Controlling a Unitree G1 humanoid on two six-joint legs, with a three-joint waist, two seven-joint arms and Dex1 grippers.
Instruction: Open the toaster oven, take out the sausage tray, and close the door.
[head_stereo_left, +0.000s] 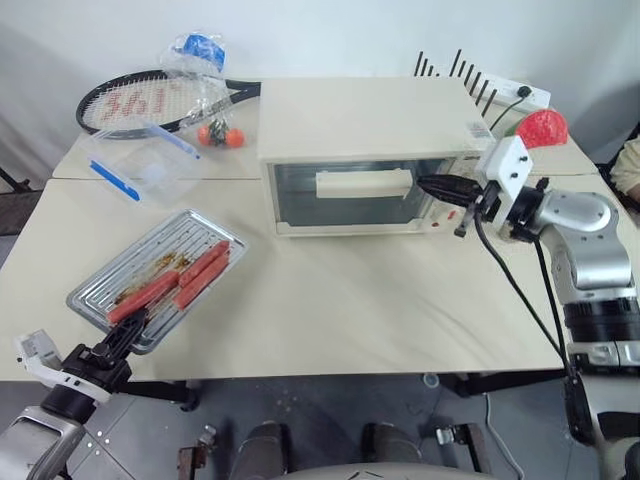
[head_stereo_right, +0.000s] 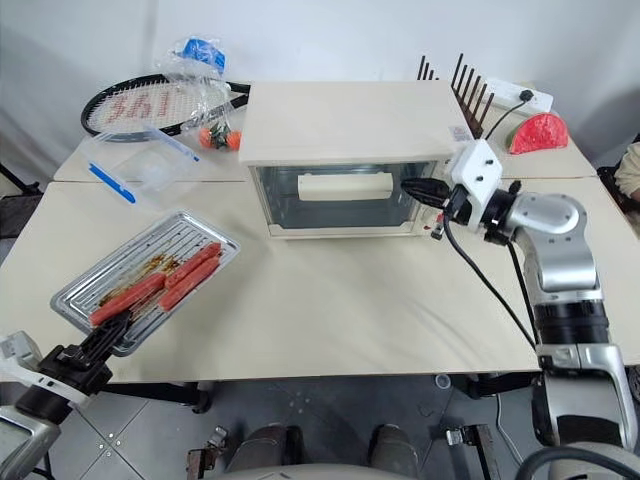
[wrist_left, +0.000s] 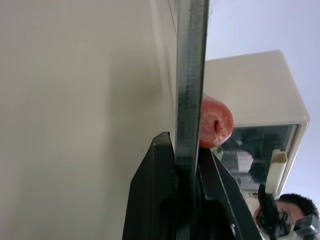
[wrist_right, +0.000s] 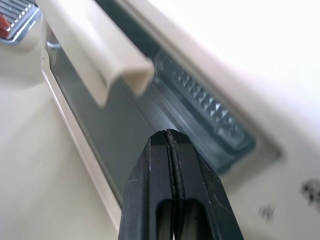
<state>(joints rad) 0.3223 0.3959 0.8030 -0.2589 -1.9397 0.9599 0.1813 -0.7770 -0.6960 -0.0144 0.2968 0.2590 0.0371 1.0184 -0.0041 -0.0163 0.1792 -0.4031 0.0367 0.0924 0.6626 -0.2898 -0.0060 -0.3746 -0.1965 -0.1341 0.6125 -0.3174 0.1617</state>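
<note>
Cream-white and boxy, the toaster oven (head_stereo_left: 370, 150) sits at the back of the table (head_stereo_left: 330, 310) with its door (head_stereo_left: 350, 195) looking upright against the front, the wide bar handle (head_stereo_left: 363, 183) across the glass. Your sausage tray (head_stereo_left: 155, 278) is already out, lying on the near left part of the table well apart from the oven, three red-orange sausages (head_stereo_left: 180, 280) on its ribbed metal. The left gripper (head_stereo_left: 128, 330) is pinching the tray's near rim (the left wrist view shows the thin metal edge clamped between the black fingers (wrist_left: 160, 195), a sausage end just past it). The right gripper (head_stereo_right: 422, 190) has its fingers pressed together with nothing between them, held level at the door's right end, beside the knob panel; whether it touches the glass you cannot tell. So the step in hand looks like the closing of the door, or checking it is fully seated. Next, you would want a firm push on the door frame, then let go of the tray rim without dragging it.
</note>
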